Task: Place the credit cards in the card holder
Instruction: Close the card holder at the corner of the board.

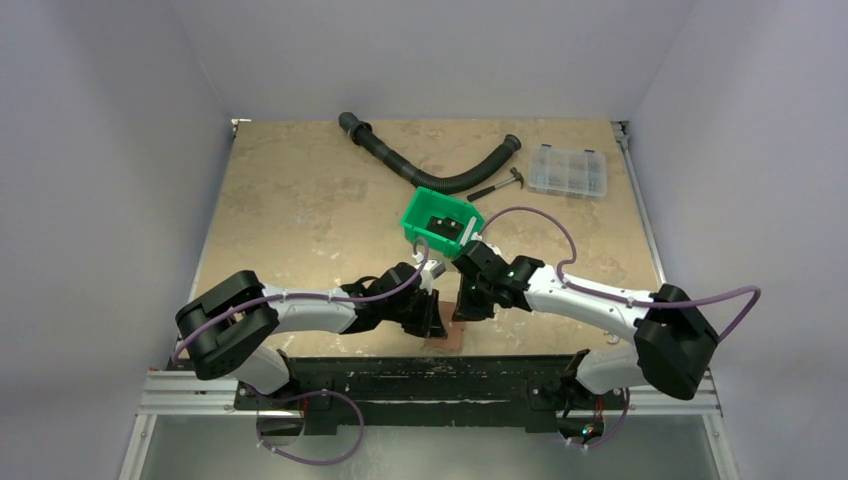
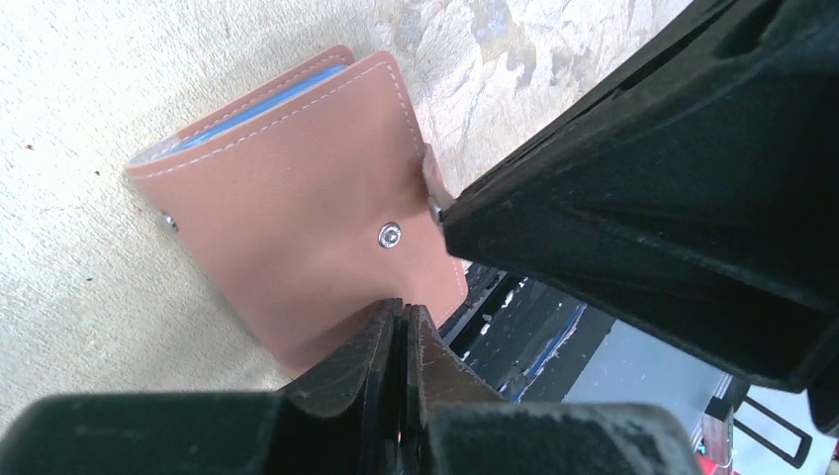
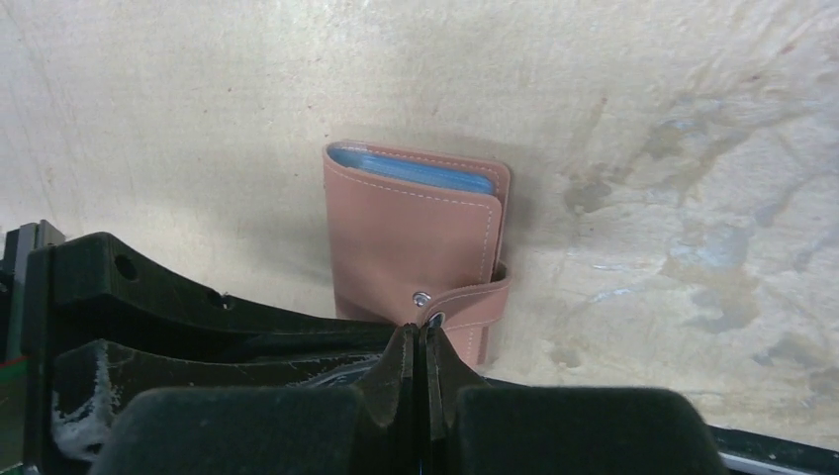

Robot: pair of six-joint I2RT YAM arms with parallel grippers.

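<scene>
The reddish-brown card holder [image 1: 449,337] lies folded at the table's near edge, between both grippers. It also shows in the left wrist view [image 2: 297,208] and the right wrist view [image 3: 411,242]. A light blue card [image 3: 416,170] is tucked inside, only its edge showing [image 2: 259,102]. The yellow-gold card is not in view. My left gripper [image 2: 404,309] is shut and empty, with its tips over the holder's near edge. My right gripper [image 3: 417,330] is shut, with its tips touching the end of the snap strap [image 3: 465,297].
A green bin [image 1: 440,222] stands just behind the grippers. A black corrugated hose [image 1: 430,165], a small hammer [image 1: 497,186] and a clear compartment box [image 1: 567,170] lie at the back. The table's front edge and black rail [image 1: 430,370] are right beside the holder.
</scene>
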